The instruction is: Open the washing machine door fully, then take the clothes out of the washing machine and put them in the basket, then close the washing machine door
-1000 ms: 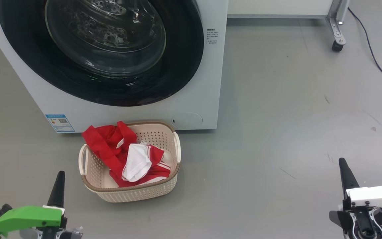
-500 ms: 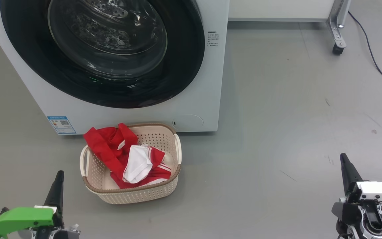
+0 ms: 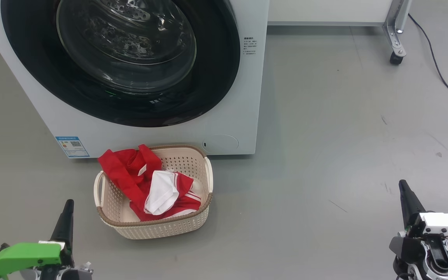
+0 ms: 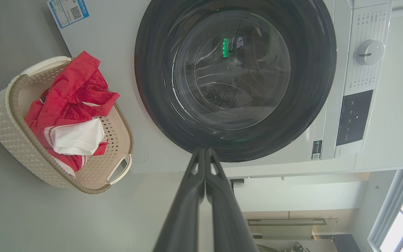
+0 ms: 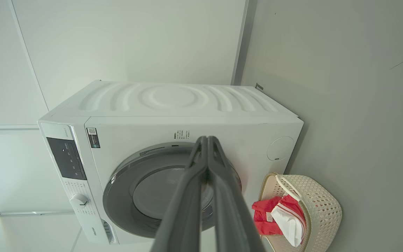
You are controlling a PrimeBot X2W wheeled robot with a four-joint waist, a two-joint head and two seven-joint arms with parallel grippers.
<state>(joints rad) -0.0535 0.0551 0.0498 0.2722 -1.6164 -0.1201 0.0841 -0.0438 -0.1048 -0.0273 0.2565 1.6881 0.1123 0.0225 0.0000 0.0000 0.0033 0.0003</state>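
The washing machine door (image 3: 126, 50) lies flat against the front of the washing machine (image 3: 231, 124), its black rim flush with the white panel in the head view and in both wrist views. The drum behind the glass looks empty. The clothes (image 3: 142, 182) sit in the basket (image 3: 161, 229), which stands on the floor (image 3: 325, 155) just in front of the machine, below the door. One red fold hangs over the basket's far left corner.

The left gripper (image 3: 68, 206) and the right gripper (image 3: 405, 190) hover low and well apart from the door and the basket. Each has its two dark fingers pressed together and holds nothing.

By the look of it all three parts of the task are done, and the step in hand is to finish cleanly. Whether the latch has caught cannot be told from here. To do this well, check that the rim sits even all round. If any gap shows, one closed gripper should press firmly on the black rim on the side away from the hinge, not on the glass. The arms are best kept low and outside the basket, so that nothing snags the hanging fold or nudges the basket.
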